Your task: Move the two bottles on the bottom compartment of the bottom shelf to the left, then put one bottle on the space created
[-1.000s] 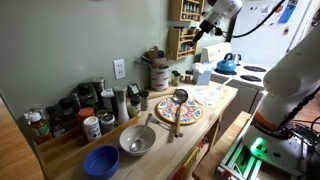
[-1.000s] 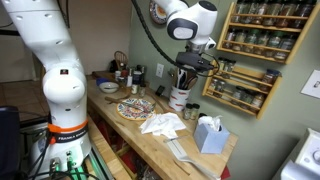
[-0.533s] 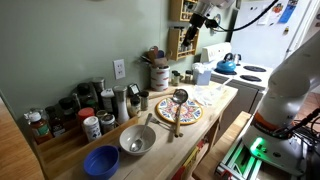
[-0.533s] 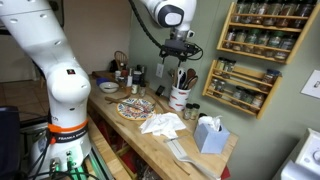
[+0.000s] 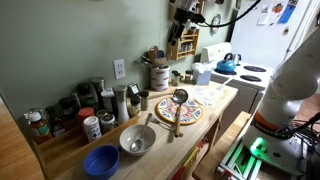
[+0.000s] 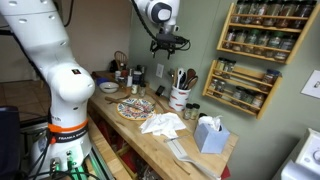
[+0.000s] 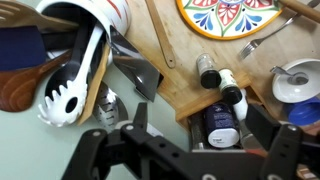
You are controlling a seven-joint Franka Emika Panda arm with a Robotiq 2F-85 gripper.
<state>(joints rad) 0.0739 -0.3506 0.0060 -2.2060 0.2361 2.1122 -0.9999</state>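
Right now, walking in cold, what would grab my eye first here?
The big white robot arm towers beside the wooden counter, its claw open and empty high above it. Then the colourful patterned plate on that counter, and the wooden spice racks on the wall.

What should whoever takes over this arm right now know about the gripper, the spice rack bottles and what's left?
Gripper: open and empty, high above the utensil crock, clear of the rack.
Bottom shelf: on the wall beside the gripper. Its bottom compartment holds small bottles, but their spacing is too small to tell.
Done: nothing can be confirmed, and no bottle is held.
Left: check that compartment for a gap. If there is none, slide its two bottles left, then set one bottle in the space.
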